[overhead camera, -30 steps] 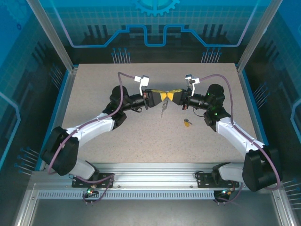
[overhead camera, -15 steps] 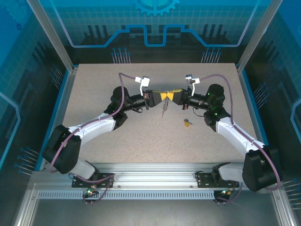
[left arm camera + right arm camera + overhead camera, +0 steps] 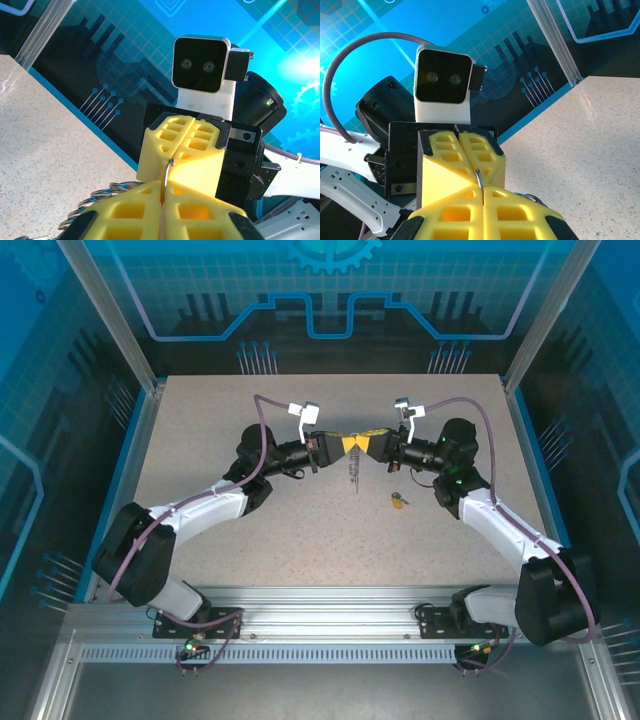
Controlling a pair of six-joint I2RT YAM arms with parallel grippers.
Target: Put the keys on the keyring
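While my left gripper [image 3: 343, 446] and right gripper [image 3: 366, 445] meet nose to nose above the surface [image 3: 300, 540], I have both clamped on the keyring [image 3: 352, 470].
On my wrist views, each gripper's yellow tips press flat together with the keyring's thin wire loop caught in the seam, and its silvery chain dangles just below. The little gold-headed key [image 3: 399, 501] lies on the surface beside the right arm, apart from the keyring.
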